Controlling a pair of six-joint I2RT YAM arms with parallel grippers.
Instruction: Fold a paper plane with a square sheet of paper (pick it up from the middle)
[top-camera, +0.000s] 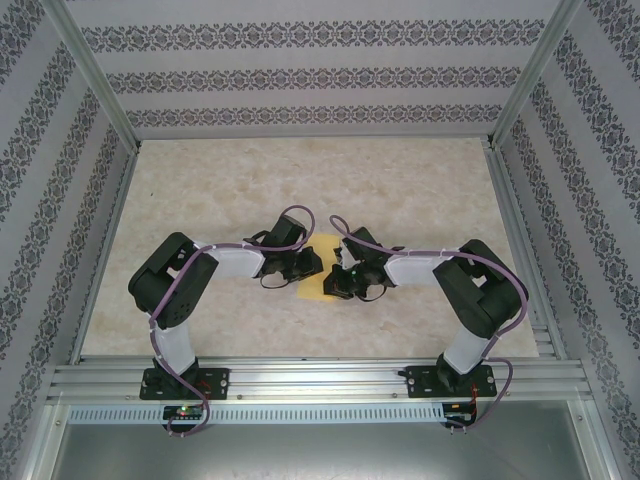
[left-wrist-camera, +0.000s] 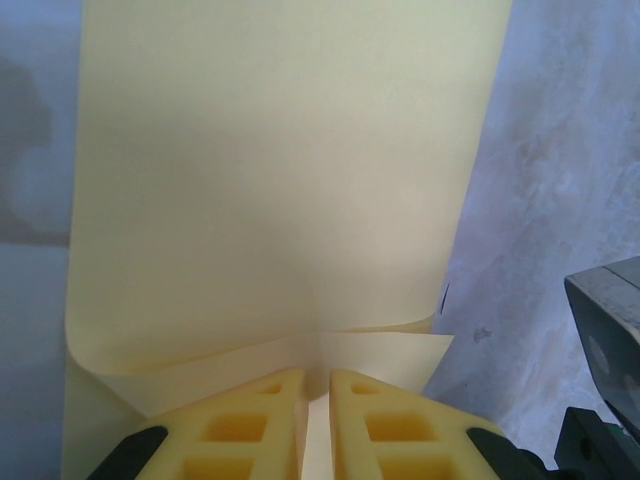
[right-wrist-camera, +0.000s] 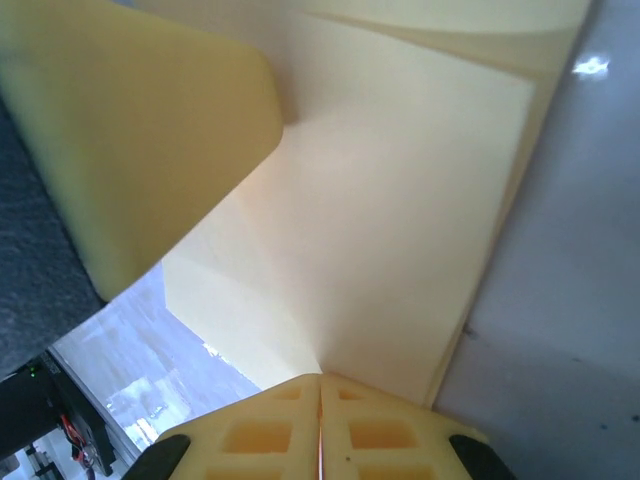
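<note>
The square sheet of paper is pale yellow and sits at the middle of the table between both arms. In the left wrist view the paper stretches away from me, with a folded flap curling over its near edge. My left gripper is shut on that near edge, and a strip of paper shows between the yellow fingers. My right gripper is shut tight on another edge of the paper, which rises creased in front of it. From above, the left gripper and right gripper nearly meet. No paper plane is in view.
The beige marbled table is walled by patterned panels and an aluminium frame at the near edge. A blurred yellow finger of the other gripper looms close in the right wrist view. The right gripper's grey body shows beside the paper.
</note>
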